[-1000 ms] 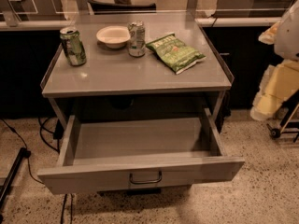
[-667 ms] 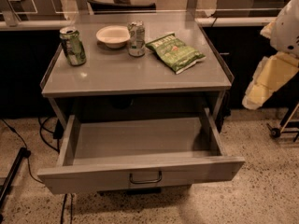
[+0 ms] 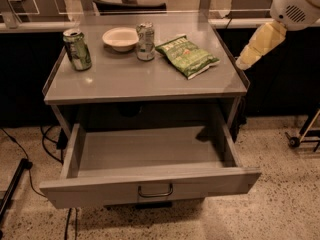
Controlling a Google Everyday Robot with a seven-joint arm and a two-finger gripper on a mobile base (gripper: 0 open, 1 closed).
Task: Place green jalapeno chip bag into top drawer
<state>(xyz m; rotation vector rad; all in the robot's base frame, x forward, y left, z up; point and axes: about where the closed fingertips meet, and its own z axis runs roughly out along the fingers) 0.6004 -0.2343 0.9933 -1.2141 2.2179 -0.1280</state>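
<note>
The green jalapeno chip bag lies flat on the grey table top, right of centre, with nothing on it. The top drawer below the table top is pulled out towards me. Its grey floor shows, and its curved handle is at the middle of the front panel. My pale yellow gripper hangs from the white forearm at the upper right. It is just off the table's right edge, right of the bag and apart from it.
A green drink can stands at the table's left. A white bowl and a silver can stand at the back centre. Cables lie on the floor at left. A wheeled stand is at right.
My arm has swung forward and left, towards the table top's right edge. The bag, cans, bowl and drawer have not moved.
</note>
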